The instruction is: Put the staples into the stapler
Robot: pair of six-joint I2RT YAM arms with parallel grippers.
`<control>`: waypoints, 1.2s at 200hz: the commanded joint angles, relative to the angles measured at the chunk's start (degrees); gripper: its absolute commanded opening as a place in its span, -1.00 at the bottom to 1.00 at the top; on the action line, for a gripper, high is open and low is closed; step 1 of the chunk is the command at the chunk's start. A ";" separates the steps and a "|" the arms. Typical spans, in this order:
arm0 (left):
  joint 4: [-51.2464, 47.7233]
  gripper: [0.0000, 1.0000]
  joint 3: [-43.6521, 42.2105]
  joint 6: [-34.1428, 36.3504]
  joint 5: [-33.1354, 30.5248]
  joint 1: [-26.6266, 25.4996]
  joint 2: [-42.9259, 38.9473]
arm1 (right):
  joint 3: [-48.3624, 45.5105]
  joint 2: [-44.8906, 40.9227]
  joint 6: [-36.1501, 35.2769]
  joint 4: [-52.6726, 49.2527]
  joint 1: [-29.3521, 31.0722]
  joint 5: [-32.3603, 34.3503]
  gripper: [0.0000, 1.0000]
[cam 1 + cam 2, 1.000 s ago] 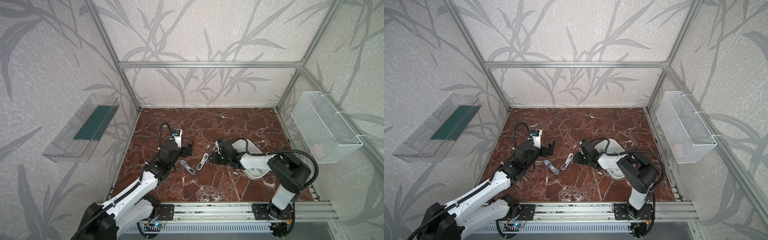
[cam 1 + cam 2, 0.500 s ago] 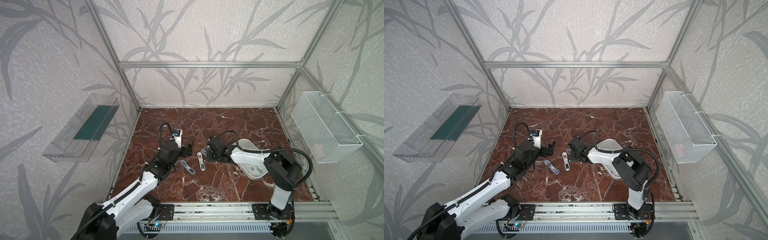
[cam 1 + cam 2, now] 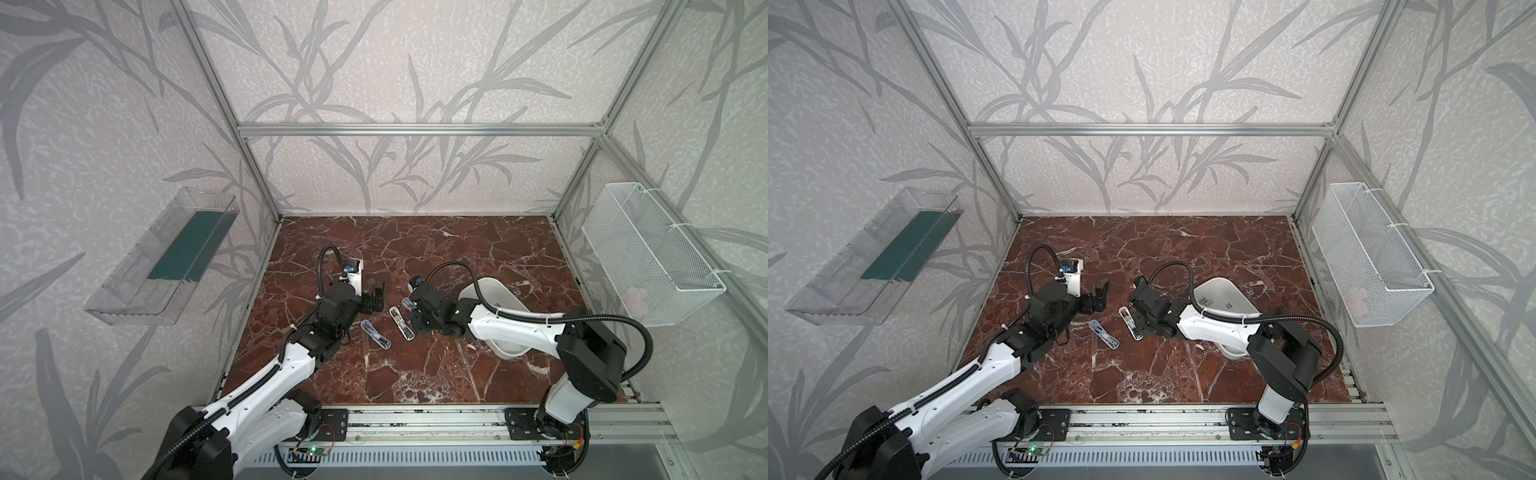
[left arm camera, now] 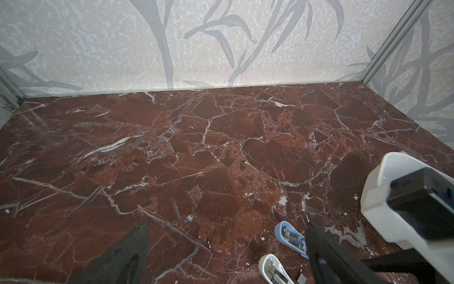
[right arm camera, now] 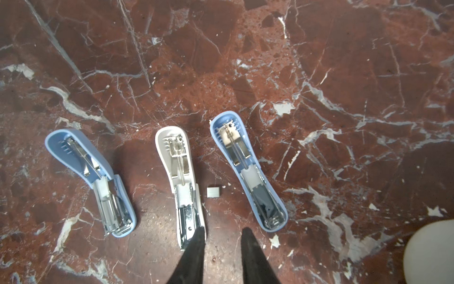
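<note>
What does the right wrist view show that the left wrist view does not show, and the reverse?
Only the right wrist view shows a second blue stapler, lying open. Only the left wrist view shows the back wall and the left gripper, wide open and empty. Both show the white stapler, one blue stapler and a small grey staple strip between them, all on the marble table.

The counter (image 5: 319, 61) is showing glossy veined marble; the white stapler (image 5: 180, 182) is showing smooth plastic around shiny metal; the staple strip (image 5: 213, 191) is looking matt metal.
</note>
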 commanded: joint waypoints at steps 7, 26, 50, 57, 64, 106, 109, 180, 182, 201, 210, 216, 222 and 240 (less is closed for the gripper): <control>0.34 0.99 1.21 -0.17 -0.87 0.36 0.37 | -0.59 2.61 -1.96 0.02 0.21 -1.73 -0.57; 0.38 0.99 1.38 -0.16 -0.78 0.34 0.61 | 0.38 5.07 -2.26 0.25 0.34 -3.33 -0.61; 0.48 0.99 1.47 -0.29 -0.46 0.38 0.82 | 1.17 6.96 -2.24 0.82 0.48 -3.93 -0.62; 0.58 0.99 1.47 -0.32 -0.46 0.42 0.91 | 1.41 7.47 -2.09 0.65 0.47 -3.68 -0.62; 0.56 0.99 1.47 -0.25 -0.35 0.36 0.90 | 1.75 7.99 -2.07 0.41 0.48 -3.42 -0.62; 0.65 0.99 1.58 -0.27 -0.09 0.42 1.06 | 2.74 9.82 -2.20 1.34 0.56 -5.21 -0.57; 0.72 0.99 1.56 -0.24 -0.02 0.39 1.14 | 2.91 9.90 -2.16 1.35 0.61 -5.24 -0.55; 0.65 0.99 1.93 -0.31 0.72 0.40 1.76 | 6.89 13.34 -1.33 -1.04 1.09 -2.47 -0.23; 0.65 0.99 1.91 -0.29 0.71 0.42 1.77 | 7.03 13.42 -1.33 -1.14 1.09 -2.34 -0.23; 0.71 0.99 1.89 -0.27 0.62 0.37 1.78 | 7.55 13.95 -1.59 -2.06 1.12 -1.19 -0.23; 0.82 0.99 1.91 -0.30 0.70 0.48 1.82 | 7.62 14.04 -1.58 -2.40 1.10 -0.46 -0.22; 0.85 0.99 1.91 -0.26 0.74 0.48 1.77 | 7.76 14.14 -1.61 -2.67 1.17 -0.05 -0.23; 0.91 0.99 1.91 -0.25 0.84 0.40 1.84 | 7.75 14.30 -1.88 -2.76 1.16 0.26 -0.22; 1.08 0.99 1.91 -0.34 0.97 0.42 2.02 | 8.11 14.79 -2.44 -3.22 1.17 1.14 -0.23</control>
